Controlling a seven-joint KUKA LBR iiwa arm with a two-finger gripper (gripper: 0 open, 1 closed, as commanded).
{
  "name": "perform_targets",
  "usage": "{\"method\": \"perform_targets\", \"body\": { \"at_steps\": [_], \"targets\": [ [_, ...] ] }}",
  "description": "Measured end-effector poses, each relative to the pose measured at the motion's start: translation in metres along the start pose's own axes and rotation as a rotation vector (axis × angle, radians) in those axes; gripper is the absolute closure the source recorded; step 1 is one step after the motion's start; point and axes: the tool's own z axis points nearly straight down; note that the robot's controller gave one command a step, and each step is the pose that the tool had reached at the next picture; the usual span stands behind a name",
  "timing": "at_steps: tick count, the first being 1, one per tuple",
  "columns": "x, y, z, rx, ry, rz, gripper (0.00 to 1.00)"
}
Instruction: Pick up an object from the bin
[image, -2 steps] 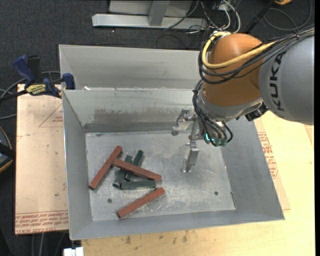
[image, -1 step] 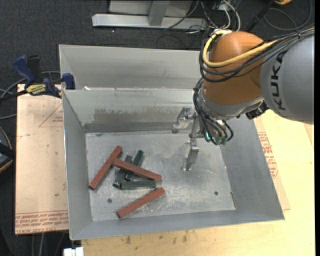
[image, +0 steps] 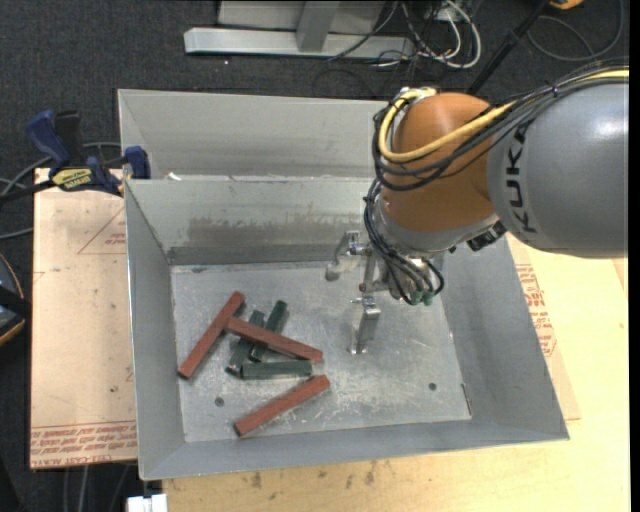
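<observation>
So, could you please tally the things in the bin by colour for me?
Reddish-brown bars: 3
Dark green pieces: about 4; they overlap under a bar, so the count is unsure
Total: about 7

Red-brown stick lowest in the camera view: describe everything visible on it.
The red-brown stick is a long, slim, straight bar, matte, like wood or plastic. It lies flat on the bin floor, slanted, right end farther up the view. Just above it is the heap of similar sticks and dark green pieces; whether they touch is unclear. The gripper is up-right, clear of it.
</observation>
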Motion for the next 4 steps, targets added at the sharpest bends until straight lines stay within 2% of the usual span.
{"method": "perform_targets", "body": {
  "at_steps": [1,2,3,4],
  "targets": [
    [0.004,0.012,0.055,-0.001,0.005,0.093,0.00],
    [-0.026,0.034,0.122,-0.003,0.001,-0.008,1.00],
    [-0.026,0.034,0.122,-0.003,0.001,-0.008,1.00],
    [-0.030,0.031,-0.072,-0.001,0.008,-0.093,1.00]
  ]
}}
